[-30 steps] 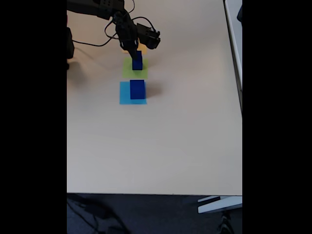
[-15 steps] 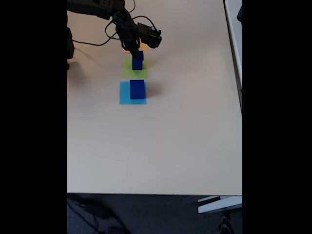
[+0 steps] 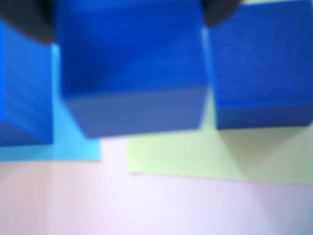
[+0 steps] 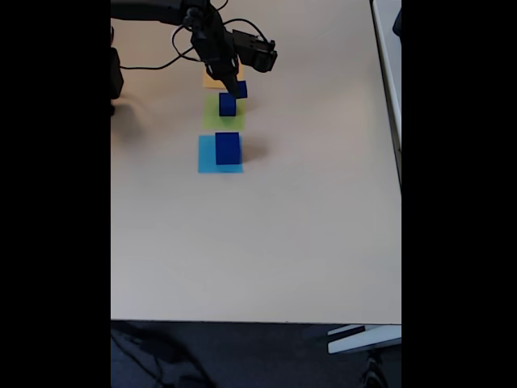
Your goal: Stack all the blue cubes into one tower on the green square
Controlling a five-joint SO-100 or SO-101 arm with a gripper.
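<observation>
— Fingers (image 4: 237, 89) first: where are they, and what are they doing?

— Toward the far side of the desk (image 4: 323, 242) in the fixed view, clamped on a small blue cube (image 4: 239, 89) that looks lifted above the far edge of the green square (image 4: 212, 117). In the wrist view that held cube (image 3: 132, 68) sits close to the lens, blurred, dark navy with a paler shaded lower face.

— And the other cubes?

— A second small blue cube (image 4: 227, 104) rests on the green square, just below the held one in the fixed view; the wrist view shows it (image 3: 264, 68) at the right, on the lime-green paper (image 3: 195, 156). The large blue cube (image 4: 228, 148) stands on the light-blue square (image 4: 207, 155), nearer the desk's middle, apart from the green one.

— Anything else?

— An orange-yellow square (image 4: 212, 78) lies just beyond the green one, partly under the arm (image 4: 206, 36).
</observation>
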